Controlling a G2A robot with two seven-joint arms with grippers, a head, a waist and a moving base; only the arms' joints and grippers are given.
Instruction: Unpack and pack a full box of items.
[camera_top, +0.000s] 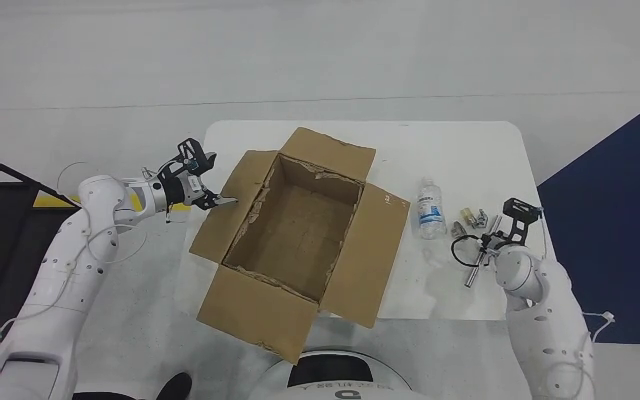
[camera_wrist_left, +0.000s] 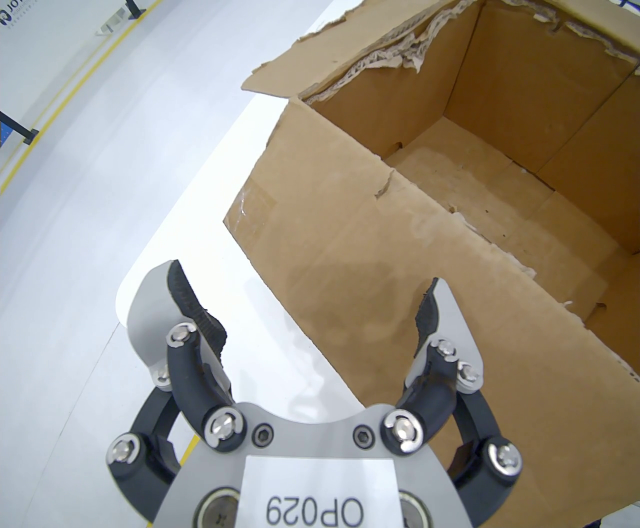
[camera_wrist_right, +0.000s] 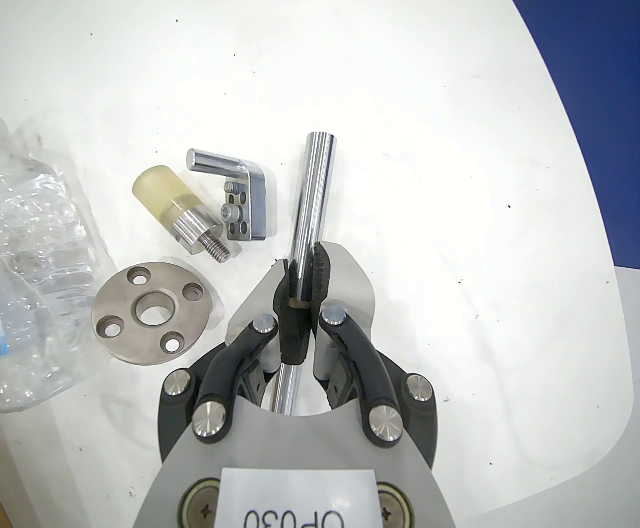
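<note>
An open cardboard box (camera_top: 300, 240) stands in the middle of the white table (camera_top: 460, 150), its inside bare (camera_wrist_left: 500, 185). My left gripper (camera_top: 208, 197) is open, just off the box's left flap, and nothing sits between its fingers (camera_wrist_left: 305, 295). My right gripper (camera_wrist_right: 302, 257) is shut on a shiny steel rod (camera_wrist_right: 312, 190) lying on the table at the right (camera_top: 474, 272). Beside the rod lie a chrome L-shaped bracket (camera_wrist_right: 240, 192), a yellowish cylinder with a threaded stud (camera_wrist_right: 175, 210) and a round steel flange (camera_wrist_right: 150, 312).
A clear plastic bottle (camera_top: 430, 208) lies on the table between the box and the metal parts, and reaches into the right wrist view (camera_wrist_right: 40, 260). The table's right edge (camera_wrist_right: 595, 210) curves close to the right gripper. Box flaps spread outward on all sides.
</note>
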